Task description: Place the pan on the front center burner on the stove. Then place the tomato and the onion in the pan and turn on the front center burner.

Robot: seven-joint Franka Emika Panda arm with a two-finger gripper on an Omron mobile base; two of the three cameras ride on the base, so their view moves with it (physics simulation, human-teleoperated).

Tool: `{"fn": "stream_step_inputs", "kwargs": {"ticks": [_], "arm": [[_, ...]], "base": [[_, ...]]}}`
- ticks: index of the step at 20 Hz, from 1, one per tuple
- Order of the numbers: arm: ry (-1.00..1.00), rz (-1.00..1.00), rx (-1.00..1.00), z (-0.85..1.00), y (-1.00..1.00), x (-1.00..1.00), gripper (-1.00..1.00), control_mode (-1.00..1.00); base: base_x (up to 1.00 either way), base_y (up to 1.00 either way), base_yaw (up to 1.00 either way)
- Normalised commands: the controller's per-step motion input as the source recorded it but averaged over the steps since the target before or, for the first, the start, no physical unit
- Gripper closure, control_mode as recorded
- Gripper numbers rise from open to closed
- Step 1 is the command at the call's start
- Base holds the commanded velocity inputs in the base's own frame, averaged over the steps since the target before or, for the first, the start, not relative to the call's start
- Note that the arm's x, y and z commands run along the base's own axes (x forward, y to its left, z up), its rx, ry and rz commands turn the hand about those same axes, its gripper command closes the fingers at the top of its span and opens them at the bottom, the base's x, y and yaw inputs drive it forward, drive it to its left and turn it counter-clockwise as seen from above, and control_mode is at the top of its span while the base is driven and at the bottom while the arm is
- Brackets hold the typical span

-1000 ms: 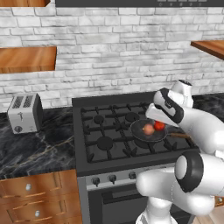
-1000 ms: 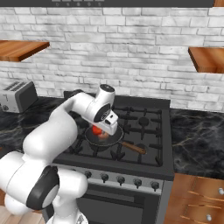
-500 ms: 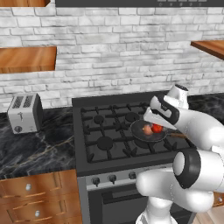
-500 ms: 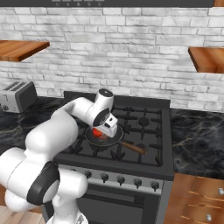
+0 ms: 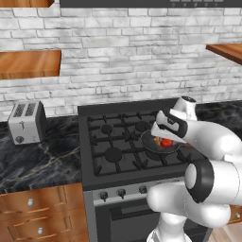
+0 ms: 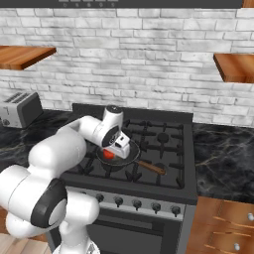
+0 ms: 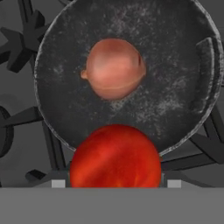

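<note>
In the pan, the onion

no readable text, no labels, no brand marks, no numbers on any surface

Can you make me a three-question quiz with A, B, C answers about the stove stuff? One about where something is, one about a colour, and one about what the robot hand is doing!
1. Where is the onion?
A. inside the pan
B. on the toaster
C. on the wooden shelf

2. What colour is the tomato?
A. green
B. bright red
C. yellow

3. What are the gripper jaws doing?
A. shut with nothing between them
B. gripping the pan's handle
C. set wide, with the tomato between them

Answers:
1 A, the hand view shows the onion lying on the pan's dark floor.
2 B, it is glossy red in every view.
3 C, the tomato sits between the two finger tips in the hand view.
</note>
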Motion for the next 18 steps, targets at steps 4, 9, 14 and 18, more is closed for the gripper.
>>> {"fn": "stream_step_inputs", "kwargs": {"ticks": [4, 9, 14, 18], "arm": [[0.00, 0.00, -0.04, -0.15, 0.14, 0.00, 1.00, -1.00], [0.00, 0.00, -0.04, -0.15, 0.21, 0.01, -1.00, -1.00], [0.00, 0.00, -0.03, -0.04, 0.07, 0.00, -1.00, -1.00], [-0.03, 0.00, -0.01, 0.00, 0.00, 0.00, -1.00, -1.00]], "base": [[0.00, 0.00, 0.00], [0.00, 0.00, 0.00], [0.00, 0.00, 0.00], [0.00, 0.00, 0.00]]}}
